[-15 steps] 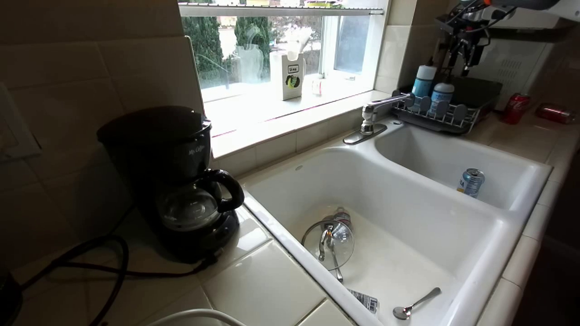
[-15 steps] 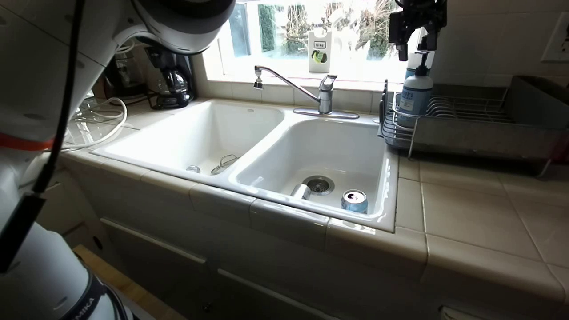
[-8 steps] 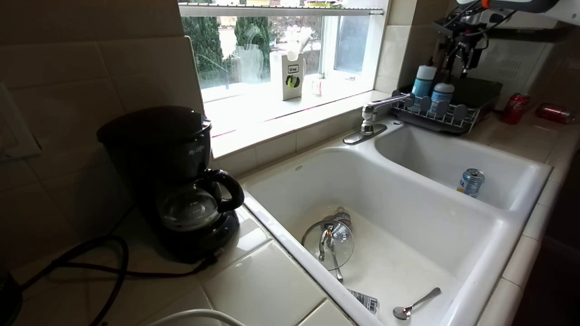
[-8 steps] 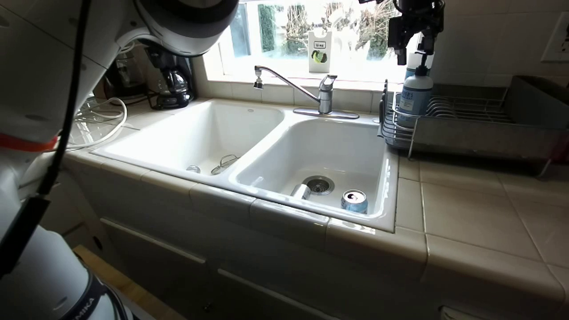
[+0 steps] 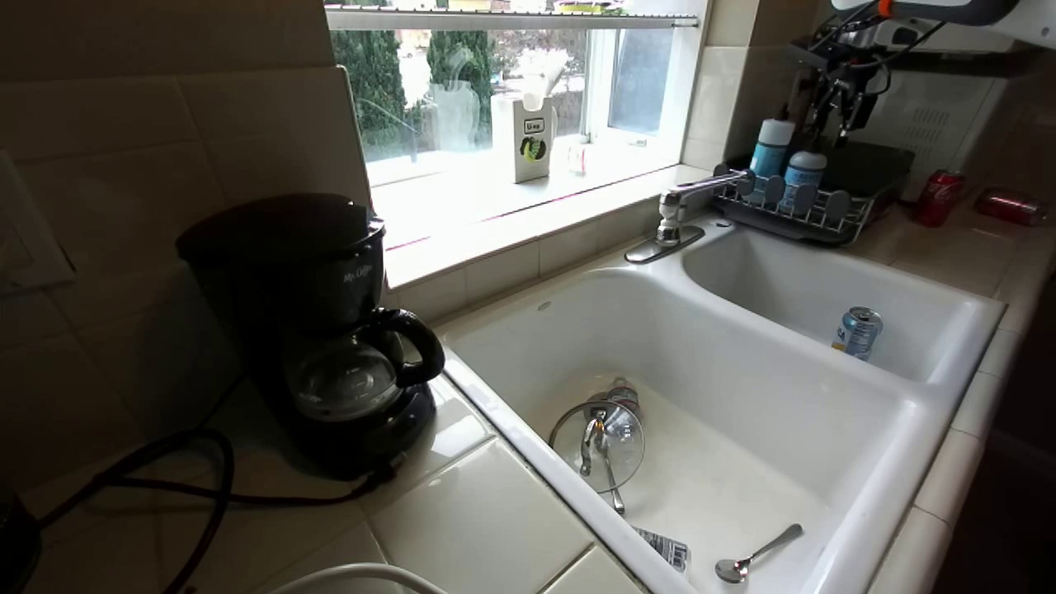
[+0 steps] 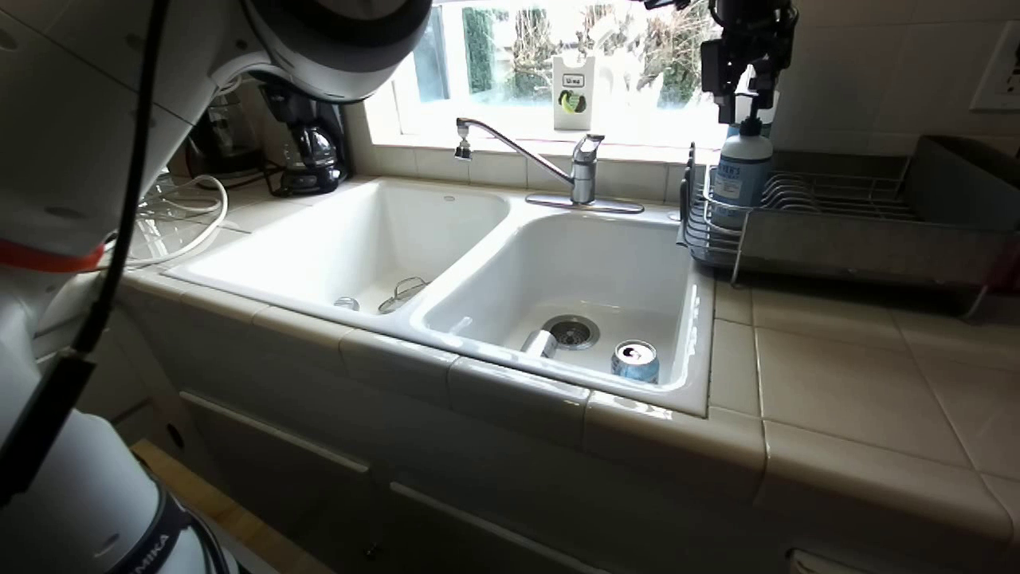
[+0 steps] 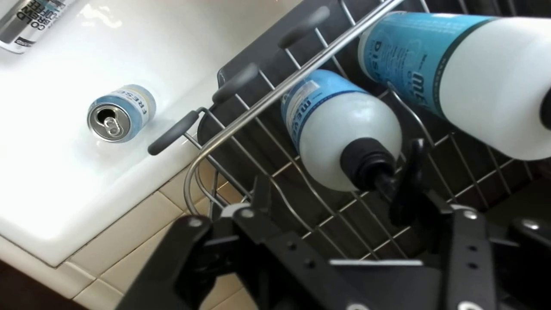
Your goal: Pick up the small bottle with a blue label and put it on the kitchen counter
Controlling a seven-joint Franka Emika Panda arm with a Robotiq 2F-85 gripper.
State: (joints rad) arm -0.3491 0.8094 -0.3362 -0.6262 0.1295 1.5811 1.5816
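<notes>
The gripper (image 7: 344, 198) is hanging over the dish rack (image 6: 868, 243). Its two fingers (image 7: 261, 196) are pointing down with a wide gap between them. The small bottle with a blue label (image 7: 344, 129) is standing up inside the dish rack, at the end by the sink (image 6: 470, 267). Its black pump (image 7: 370, 165) is poking up toward the gap. In the wrist view one finger is showing right by the pump, and I can't tell if the two are touching.

Another blue and white bottle (image 7: 465, 82) is standing in the dish rack too, just beside the small one. The kitchen counter (image 6: 845, 343) is lying under the dish rack and is spreading out on the near side of it in an exterior view.

In the sink bowl closer to the dish rack, a blue can (image 7: 120, 114) is standing up. A silver can (image 7: 30, 23) is lying in that same bowl, a bit farther from the dish rack. A spoon (image 5: 747, 559) is lying in the bowl farthest from the dish rack. Near the dish rack's end away from the sink, a red can (image 5: 939, 198) is standing up. The black coffee maker (image 5: 330, 330) is sitting well apart from the dish rack, across the sink.
</notes>
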